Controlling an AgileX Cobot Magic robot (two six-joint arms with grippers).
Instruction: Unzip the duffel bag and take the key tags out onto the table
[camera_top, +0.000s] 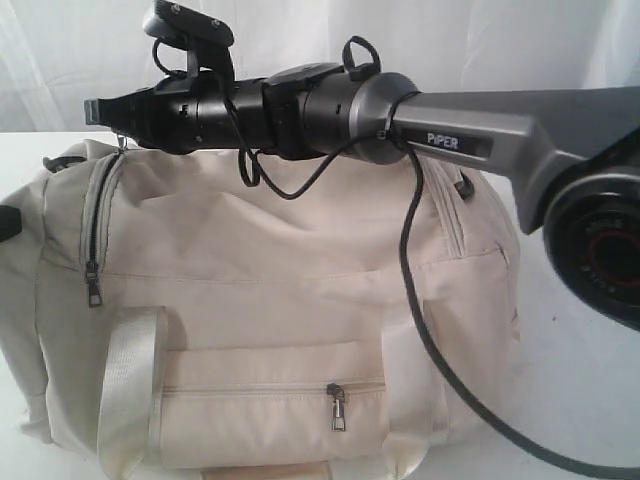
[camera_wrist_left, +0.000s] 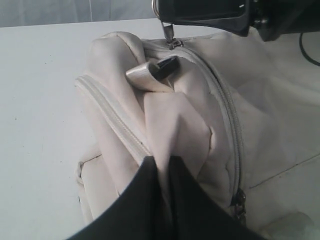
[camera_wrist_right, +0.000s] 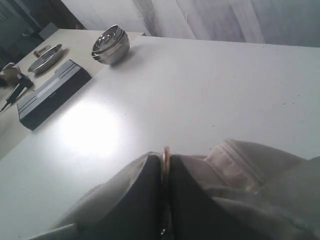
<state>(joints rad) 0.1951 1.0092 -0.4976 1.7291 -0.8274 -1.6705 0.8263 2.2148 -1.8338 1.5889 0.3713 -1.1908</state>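
Right claw (camera_wrist_right: 165, 169): pinched on zip pull (camera_wrist_left: 169, 34), mostly hidden between fingers. Left claw (camera_wrist_left: 162, 166): clamped on duffel bag (camera_wrist_left: 260, 115) fabric, tips buried.

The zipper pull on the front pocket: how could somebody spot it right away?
Find the big cream duffel bag on the white table. Low on its front a pocket zip runs level, and the front pocket zipper pull hangs from it. The side zipper pull sits higher, on an upright zip.
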